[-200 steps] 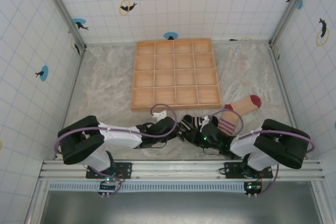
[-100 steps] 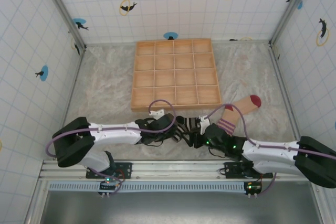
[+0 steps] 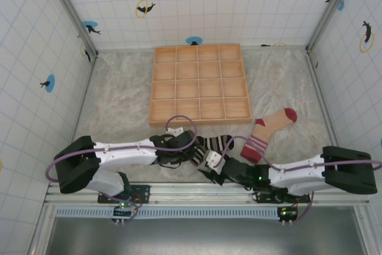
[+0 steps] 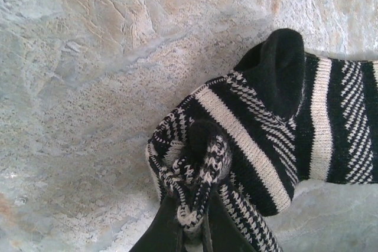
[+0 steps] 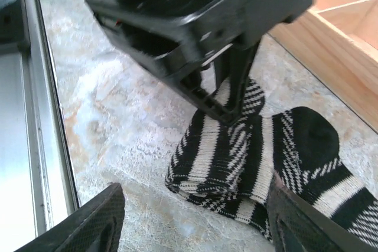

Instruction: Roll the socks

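The black-and-white striped sock (image 3: 216, 143) lies on the mat near the front edge, its near end bunched into a fold. My left gripper (image 4: 192, 219) is shut on that folded end of the striped sock (image 4: 266, 122). In the top view the left gripper (image 3: 192, 151) sits at the sock's left end. My right gripper (image 3: 212, 164) stands open just in front of the sock, touching nothing. In the right wrist view its fingers (image 5: 97, 219) spread wide before the striped sock (image 5: 236, 157). The tan sock (image 3: 267, 129), with red toe and striped cuff, lies flat to the right.
A wooden tray (image 3: 200, 83) with several compartments stands behind the socks, and its corner (image 5: 348, 28) is close to the right gripper. The metal rail (image 3: 209, 192) runs along the front edge. Tiled walls enclose the mat on three sides.
The right gripper opened and swung left and toward the front edge, uncovering the tan sock. The left arm moved slightly left, still shut on the striped sock.
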Available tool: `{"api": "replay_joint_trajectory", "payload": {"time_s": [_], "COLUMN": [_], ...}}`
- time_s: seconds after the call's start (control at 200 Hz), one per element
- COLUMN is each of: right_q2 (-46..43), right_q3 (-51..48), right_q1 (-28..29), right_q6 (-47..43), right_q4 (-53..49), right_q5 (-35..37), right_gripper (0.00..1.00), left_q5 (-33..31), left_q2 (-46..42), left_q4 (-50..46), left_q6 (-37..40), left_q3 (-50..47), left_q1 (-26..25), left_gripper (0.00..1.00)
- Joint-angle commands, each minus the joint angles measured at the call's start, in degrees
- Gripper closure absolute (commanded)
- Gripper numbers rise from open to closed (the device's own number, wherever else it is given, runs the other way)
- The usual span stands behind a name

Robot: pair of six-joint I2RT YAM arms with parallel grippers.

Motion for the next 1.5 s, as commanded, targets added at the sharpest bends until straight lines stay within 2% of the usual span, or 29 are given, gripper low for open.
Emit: {"api": "replay_joint_trajectory", "payload": {"time_s": [0.0,0.125,0.39,0.611,0.966,1.156,1.266,1.436,1.496], "right_q2": [4.8,11.4,21.4,25.4,27.8,29.6,29.9,27.9,27.0], "right_q3": [-0.1,1.7,6.0,7.3,6.7,9.3,9.9,9.5,8.7], "right_q1": [1.3,2.0,2.3,2.7,3.6,3.6,3.1,1.6,1.0], "right_q6": [-6.9,-8.6,-8.9,-7.6,-2.6,-1.1,1.4,7.1,9.3], "right_q4": [9.5,15.3,20.9,22.2,20.3,16.9,14.4,10.0,9.6], "right_q5": [3.3,4.5,7.2,10.3,14.3,15.4,15.4,11.6,9.8], "right_gripper": [0.35,0.37,0.39,0.47,0.49,0.62,0.65,0.75,0.81], "left_q5": [1.7,1.5,2.1,2.6,3.4,4.0,3.9,3.6,3.6], "left_q2": [-1.3,-2.1,-1.9,-2.4,-4.1,-3.4,-3.8,-4.4,-4.5], "left_q4": [-4.2,-4.6,-4.3,-3.6,-2.4,-1.8,-1.7,-1.7,-1.6], "left_q6": [-1.3,-1.5,-1.5,-1.6,-2.0,-2.0,-2.0,-2.1,-2.1], "left_q3": [-0.2,-0.3,-0.8,-1.3,-2.6,-2.5,-2.5,-2.7,-2.7], "left_q1": [0.3,0.4,0.5,0.6,1.1,1.2,1.2,1.4,1.5], "left_gripper": [1.0,1.0,1.0,1.0,1.0,1.0,1.0,1.0,1.0]}}
